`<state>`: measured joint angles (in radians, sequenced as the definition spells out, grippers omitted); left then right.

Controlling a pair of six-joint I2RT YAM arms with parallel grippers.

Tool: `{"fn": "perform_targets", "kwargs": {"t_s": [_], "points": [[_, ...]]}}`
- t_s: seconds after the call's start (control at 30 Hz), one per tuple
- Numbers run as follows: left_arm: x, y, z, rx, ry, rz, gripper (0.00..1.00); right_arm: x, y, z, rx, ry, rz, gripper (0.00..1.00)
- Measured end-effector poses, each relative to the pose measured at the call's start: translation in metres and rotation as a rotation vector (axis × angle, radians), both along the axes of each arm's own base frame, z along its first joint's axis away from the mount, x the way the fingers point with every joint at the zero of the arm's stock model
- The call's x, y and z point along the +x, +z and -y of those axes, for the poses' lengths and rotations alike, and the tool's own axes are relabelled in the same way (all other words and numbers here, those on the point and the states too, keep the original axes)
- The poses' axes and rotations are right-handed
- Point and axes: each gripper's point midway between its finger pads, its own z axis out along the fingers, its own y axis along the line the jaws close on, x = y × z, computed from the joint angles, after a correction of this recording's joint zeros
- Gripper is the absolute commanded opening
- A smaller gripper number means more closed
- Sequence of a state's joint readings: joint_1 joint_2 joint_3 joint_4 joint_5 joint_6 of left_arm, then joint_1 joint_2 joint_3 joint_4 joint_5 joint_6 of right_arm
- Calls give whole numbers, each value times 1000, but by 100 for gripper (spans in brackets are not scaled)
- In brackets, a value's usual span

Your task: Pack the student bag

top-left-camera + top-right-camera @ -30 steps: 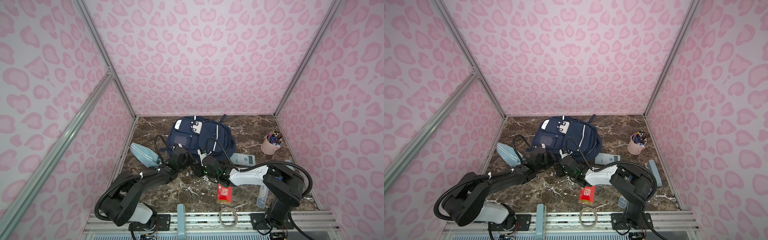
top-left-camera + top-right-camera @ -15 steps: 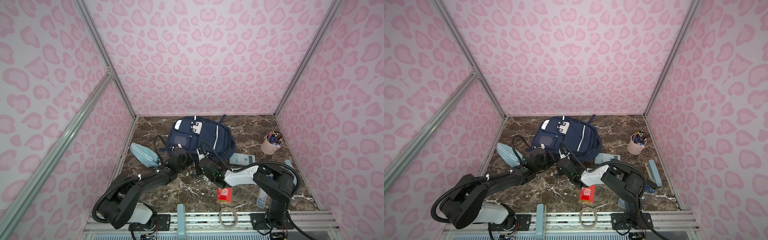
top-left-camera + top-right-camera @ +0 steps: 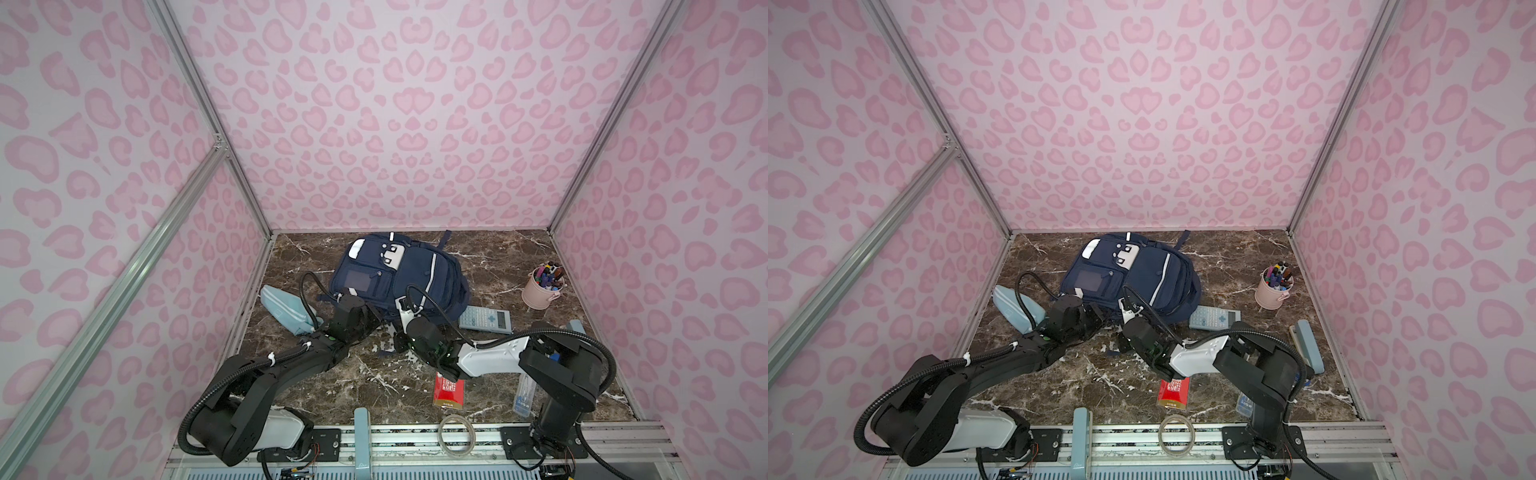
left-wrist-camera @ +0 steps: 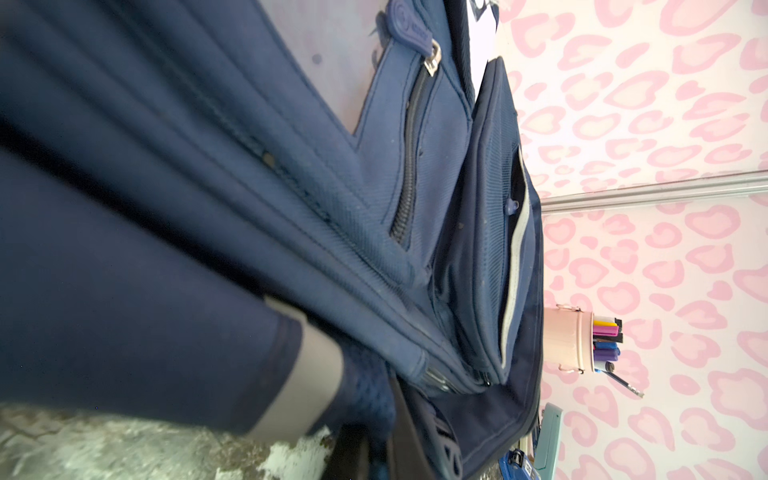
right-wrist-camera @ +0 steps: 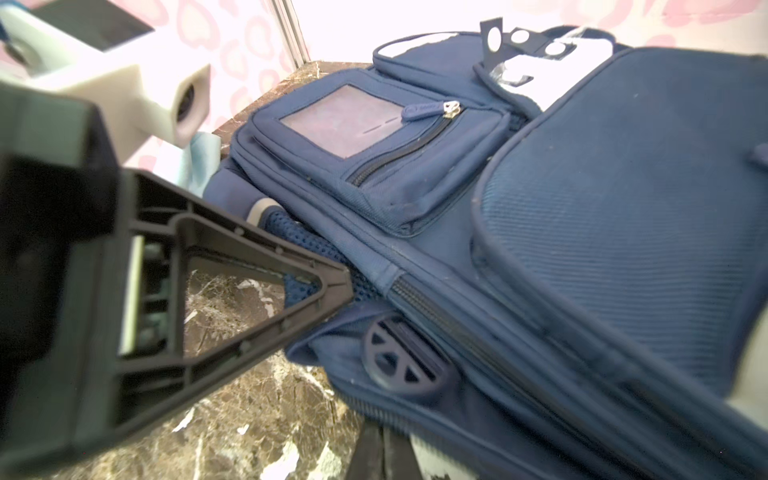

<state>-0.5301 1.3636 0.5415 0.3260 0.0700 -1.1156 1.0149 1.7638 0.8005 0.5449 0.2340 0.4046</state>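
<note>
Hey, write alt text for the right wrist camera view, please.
Close-up of a navy student bag lying on a brown marble table, with a clear-windowed front pocket. The black right gripper points at the bag's near edge, by blue mesh padding.

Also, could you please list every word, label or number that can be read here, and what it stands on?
No text can be read for certain.
red packet: white print, too blurred to read.
calculator: key markings, too small to read.
zipper pull on the student bag: embossed mark, illegible.
</note>
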Motion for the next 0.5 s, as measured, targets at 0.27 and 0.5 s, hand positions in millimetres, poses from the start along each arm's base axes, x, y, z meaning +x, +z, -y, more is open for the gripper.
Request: {"fn": "perform_targets", "kwargs": {"t_s": [0.27, 0.5], "points": [[-4, 7, 1, -15, -12, 9, 3, -16, -22, -11, -10, 100, -66, 58], [-12, 13, 7, -16, -36, 13, 3, -5, -27, -23, -6, 68, 2, 56]]}}
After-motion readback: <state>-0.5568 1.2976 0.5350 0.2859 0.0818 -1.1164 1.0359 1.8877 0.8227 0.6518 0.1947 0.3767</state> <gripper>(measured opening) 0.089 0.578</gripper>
